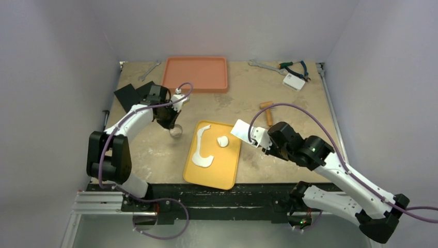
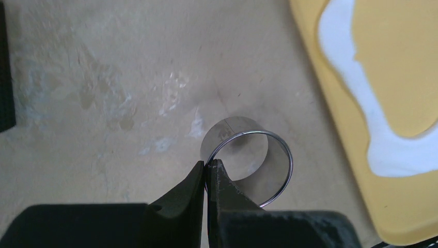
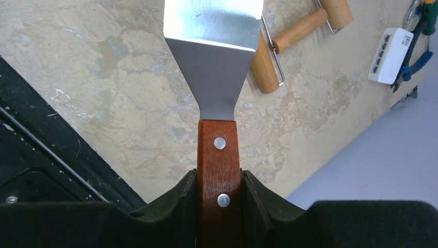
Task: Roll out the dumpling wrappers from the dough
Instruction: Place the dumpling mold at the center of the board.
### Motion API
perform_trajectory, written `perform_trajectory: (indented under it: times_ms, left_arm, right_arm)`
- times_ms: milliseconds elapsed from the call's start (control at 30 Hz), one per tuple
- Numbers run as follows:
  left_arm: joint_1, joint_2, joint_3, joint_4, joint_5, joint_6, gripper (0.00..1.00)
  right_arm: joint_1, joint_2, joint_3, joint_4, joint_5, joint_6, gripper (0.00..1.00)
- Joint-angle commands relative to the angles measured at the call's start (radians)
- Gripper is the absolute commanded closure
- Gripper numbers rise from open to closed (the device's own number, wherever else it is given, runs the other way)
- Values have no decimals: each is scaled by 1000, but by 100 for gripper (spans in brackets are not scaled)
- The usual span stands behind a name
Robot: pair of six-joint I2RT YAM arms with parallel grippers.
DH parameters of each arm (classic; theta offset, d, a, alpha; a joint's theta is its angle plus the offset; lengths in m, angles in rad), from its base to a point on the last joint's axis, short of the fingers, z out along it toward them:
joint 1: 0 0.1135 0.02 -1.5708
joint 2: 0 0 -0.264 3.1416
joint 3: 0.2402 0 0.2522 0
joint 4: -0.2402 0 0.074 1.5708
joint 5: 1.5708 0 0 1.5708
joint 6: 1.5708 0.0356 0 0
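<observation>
Seen from above, the yellow tray (image 1: 222, 170) sits low at centre. It carries a ragged dough scrap (image 1: 200, 150) on its left half and, to the right of the scrap and apart from it, one small round white piece that reads as the dumpling wrapper (image 1: 222, 141) (it looks slightly lumpy, so how flat it is cannot be told). The right gripper (image 1: 262, 139) reaches in from the lower right with a spatula (image 1: 241, 129). Its blade ends just beside the wrapper at the tray's right rim, and contact cannot be judged. Left of the tray, the left gripper (image 1: 174, 125) has the ring cutter (image 1: 176, 132) over the bare table (image 1: 150, 155). An orange tray (image 1: 195, 74) lies at upper centre and a rolling pin (image 1: 267, 111) right of centre. In the left wrist view, the left gripper (image 2: 207, 168) is pinched tight on the thin wall of the ring cutter (image 2: 237, 125), with the yellow tray (image 2: 351, 134) and dough scrap (image 2: 351, 67) at the frame's right. In the right wrist view, the right gripper (image 3: 219, 178) is clamped partway closed around the wooden handle of the spatula (image 3: 214, 88), and the rolling pin (image 3: 289, 36) is at upper right. The wrapper is out of this frame. The step in hand looks like lifting the wrapper. It would go best with the blade low and nearly flat to the tray, slid under in one smooth push so the soft disc neither folds nor smears, and kept away from the scrap.
</observation>
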Motion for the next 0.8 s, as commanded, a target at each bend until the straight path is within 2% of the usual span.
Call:
perform_trajectory:
  times_ms: [0,133,600,767]
  left_arm:
    - [40,54,13,-84,-112,123,100]
    - [42,58,-16,40,-130,133,100]
    - [72,104,-53,159,-15,136,100]
    - [79,100,-50,171,21,132,73]
  right_arm:
    - [23,31,17,62,50,-16,100]
    - [30,65,19,69,29,-18,100]
    - [40,171,13,40,27,14,100]
    - [35,180,37,33,44,27,100]
